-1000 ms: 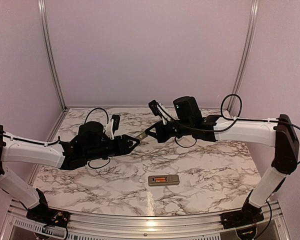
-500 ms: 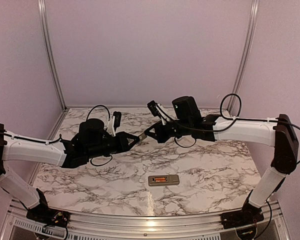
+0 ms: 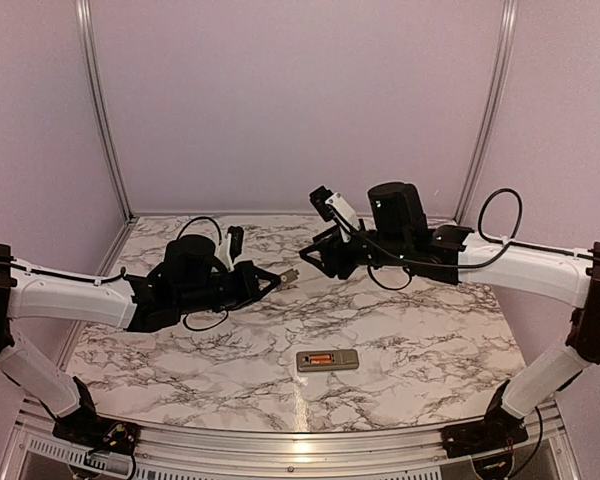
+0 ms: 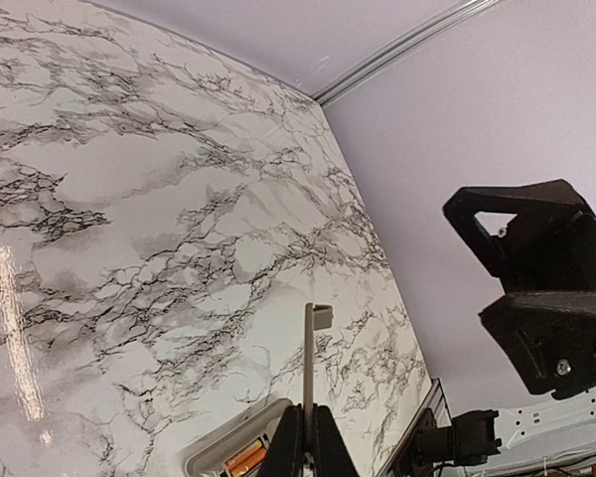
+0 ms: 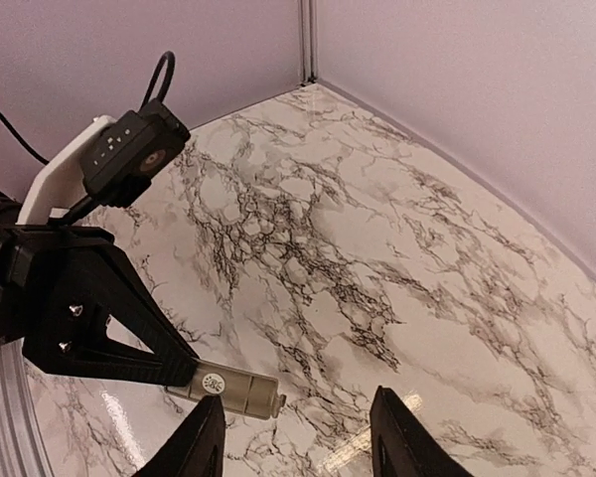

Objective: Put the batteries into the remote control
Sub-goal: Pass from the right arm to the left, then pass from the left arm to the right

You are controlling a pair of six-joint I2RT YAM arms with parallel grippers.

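The remote control (image 3: pixel 327 360) lies back-up on the marble table near the front middle, with the orange batteries (image 3: pixel 321 359) showing in its open recess. In the left wrist view the remote control (image 4: pixel 219 455) and the batteries (image 4: pixel 246 459) sit just left of my fingers. My left gripper (image 3: pixel 276 278) is shut on a thin grey cover plate (image 3: pixel 289 273), held edge-on above the table (image 4: pixel 309 368). My right gripper (image 3: pixel 315 256) stands open and empty a short way right of the plate. In its own view the plate (image 5: pixel 233 390) lies beyond its left fingertip.
The marble table (image 3: pixel 430 330) is ringed by lilac walls with aluminium corner posts (image 3: pixel 100 110). The right arm's black fingers (image 4: pixel 546 288) hang at the right of the left wrist view. Cables loop over both wrists.
My left gripper has shut on the grey cover plate. The right gripper has opened, let go of the plate and drawn back to the right.
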